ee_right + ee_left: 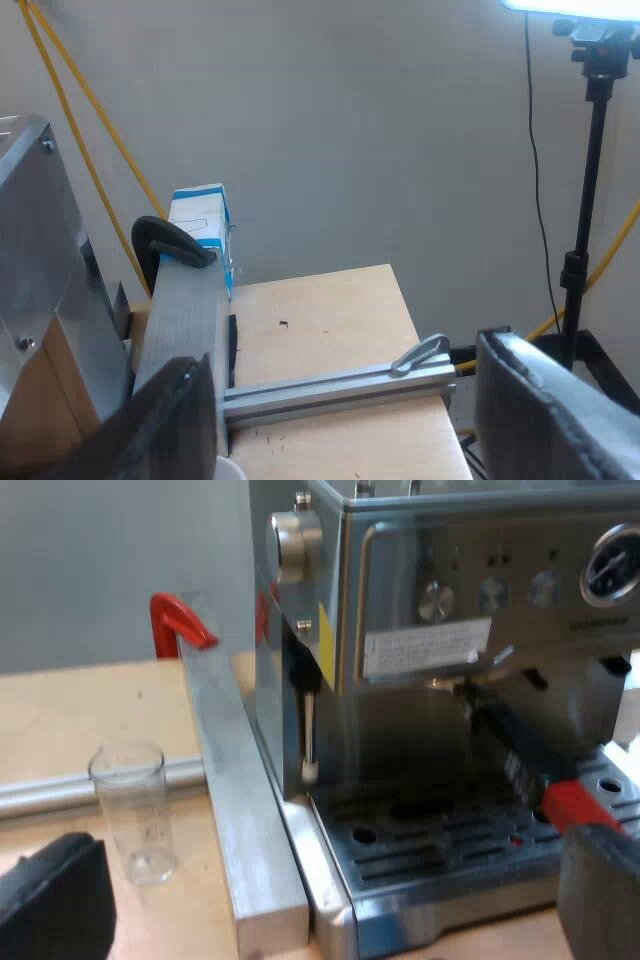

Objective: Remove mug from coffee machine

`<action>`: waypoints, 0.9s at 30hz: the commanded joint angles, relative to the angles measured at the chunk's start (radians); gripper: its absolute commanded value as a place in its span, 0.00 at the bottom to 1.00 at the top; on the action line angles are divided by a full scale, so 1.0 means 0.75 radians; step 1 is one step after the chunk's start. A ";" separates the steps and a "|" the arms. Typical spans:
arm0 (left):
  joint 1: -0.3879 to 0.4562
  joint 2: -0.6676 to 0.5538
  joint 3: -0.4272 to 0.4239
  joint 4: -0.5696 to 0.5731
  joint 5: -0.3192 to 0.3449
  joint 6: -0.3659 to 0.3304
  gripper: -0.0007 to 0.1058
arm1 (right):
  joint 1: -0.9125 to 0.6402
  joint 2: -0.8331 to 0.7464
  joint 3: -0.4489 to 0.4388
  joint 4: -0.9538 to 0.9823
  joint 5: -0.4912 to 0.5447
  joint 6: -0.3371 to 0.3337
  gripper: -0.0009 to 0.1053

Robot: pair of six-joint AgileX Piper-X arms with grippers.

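Note:
The espresso machine (450, 630) stands close before my left gripper (330, 890), which is open, its two black fingers wide apart at the height of the drip tray (440, 840). The metal holder is locked under the machine's front; its dark handle (510, 745) slants out over the tray and ends in red (580, 805) near one of my fingers (600, 890). My right gripper (350, 420) is open above the wooden table (330, 320), beside the machine's metal side (40, 260). A small white curved edge (218, 468) sits by one right finger (165, 425); I cannot tell what it is.
A measuring glass (135, 810) stands upright on the table near a left finger. A metal bar (235, 790) runs along the machine's side, held by a red clamp (178, 620). A black clamp (165, 240), a blue-white carton (200, 225), an aluminium rail (340, 385) and a light stand (590, 200) are nearby.

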 commanded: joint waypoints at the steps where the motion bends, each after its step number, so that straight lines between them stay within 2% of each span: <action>1: -0.004 -0.187 -0.004 0.048 -0.020 0.005 0.86 | -0.006 -0.052 -0.004 0.048 -0.005 -0.024 0.55; 6: -0.004 -0.189 -0.008 0.164 -0.041 0.005 0.86 | -0.006 -0.187 0.017 0.132 -0.005 -0.024 0.55; 11: -0.004 -0.189 -0.008 0.160 -0.050 0.005 0.86 | -0.006 -0.230 0.040 0.204 -0.020 -0.010 0.55; 16: -0.004 -0.189 -0.008 0.145 -0.062 0.005 0.86 | -0.006 -0.234 0.085 0.117 -0.071 -0.010 0.55; 18: -0.004 -0.189 -0.008 0.135 -0.087 0.005 0.86 | -0.006 -0.234 0.120 0.051 -0.071 -0.010 0.55; 19: -0.004 -0.189 0.001 0.093 -0.153 0.005 0.86 | -0.006 -0.234 0.136 0.014 -0.071 -0.010 0.55; 21: -0.004 -0.189 0.020 0.027 -0.206 0.005 0.86 | -0.006 -0.234 0.153 -0.015 -0.071 -0.010 0.55; 24: -0.004 -0.189 0.040 -0.016 -0.219 0.005 0.86 | -0.006 -0.234 0.175 -0.045 -0.071 -0.010 0.55; 26: -0.004 -0.189 0.043 -0.016 -0.219 0.005 0.86 | -0.006 -0.231 0.236 -0.102 -0.071 -0.010 0.55; 27: -0.004 -0.189 0.077 -0.073 -0.221 0.005 0.86 | -0.006 -0.231 0.272 -0.115 -0.071 -0.012 0.55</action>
